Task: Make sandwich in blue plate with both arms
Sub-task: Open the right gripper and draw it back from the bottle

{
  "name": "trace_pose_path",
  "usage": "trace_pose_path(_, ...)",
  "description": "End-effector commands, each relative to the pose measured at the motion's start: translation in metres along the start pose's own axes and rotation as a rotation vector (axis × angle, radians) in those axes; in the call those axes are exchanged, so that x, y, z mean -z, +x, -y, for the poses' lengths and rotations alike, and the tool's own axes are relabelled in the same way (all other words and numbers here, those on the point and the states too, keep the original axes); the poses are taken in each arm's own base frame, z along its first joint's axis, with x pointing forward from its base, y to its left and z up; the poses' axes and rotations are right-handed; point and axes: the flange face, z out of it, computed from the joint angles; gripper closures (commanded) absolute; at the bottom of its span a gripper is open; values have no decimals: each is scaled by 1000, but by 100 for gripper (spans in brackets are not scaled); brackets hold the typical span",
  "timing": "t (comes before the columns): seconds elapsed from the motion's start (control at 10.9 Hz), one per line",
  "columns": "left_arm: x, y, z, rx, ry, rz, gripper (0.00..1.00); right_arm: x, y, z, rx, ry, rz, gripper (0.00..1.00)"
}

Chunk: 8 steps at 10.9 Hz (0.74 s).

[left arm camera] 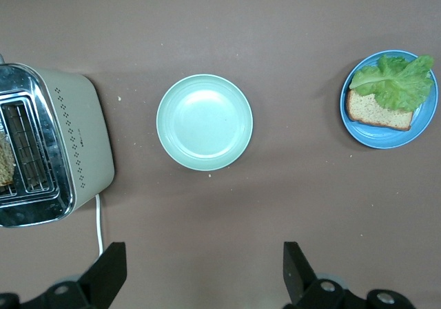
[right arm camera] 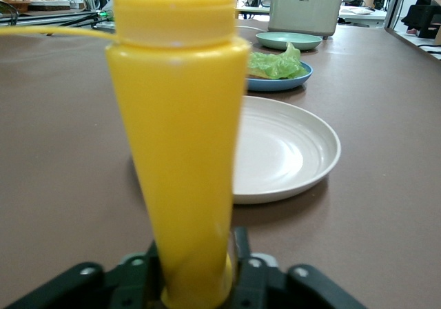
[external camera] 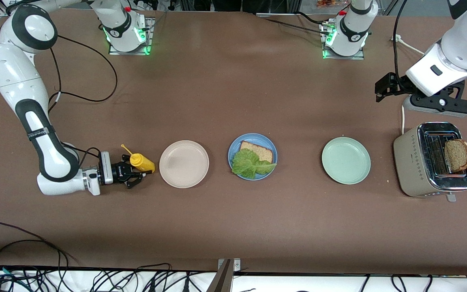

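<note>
One bread slice (external camera: pixel 258 151) flat on blue plate (external camera: pixel 234 151), lettuce (external camera: pixel 251 163) overlapping its camera-side edge.

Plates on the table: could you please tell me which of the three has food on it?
The blue plate, the middle one, holds bread and lettuce; the beige plate and green plate are bare.

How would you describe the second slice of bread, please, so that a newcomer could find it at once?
Start at the beige toaster at the left arm's end of the table, beside the pale green plate. The slice of bread stands upright in one of its slots. Unlike the slice on the blue plate, it carries no lettuce.
</note>
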Motion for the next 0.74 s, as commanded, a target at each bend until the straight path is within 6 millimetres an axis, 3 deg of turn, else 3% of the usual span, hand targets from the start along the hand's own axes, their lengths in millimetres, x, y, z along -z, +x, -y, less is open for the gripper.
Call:
trace_pose_path(0.0, 6, -2, -1, 8, -12, 0, 0, 9, -2, -6, 17, -34, -17, 0)
trace_pose_path(0.18, 6, -2, 0, 10, -10, 0, 0, 16, -2, -6, 18, -31, -7, 0)
trace_pose_path(0.28, 6, -2, 1, 11, -9, 0, 0, 29, -1, -7, 24, -38, 15, 0)
trace_pose_path(0.64, 6, -2, 2, 11, -8, 0, 0, 61, -22, 14, 6, 9, 90, 0)
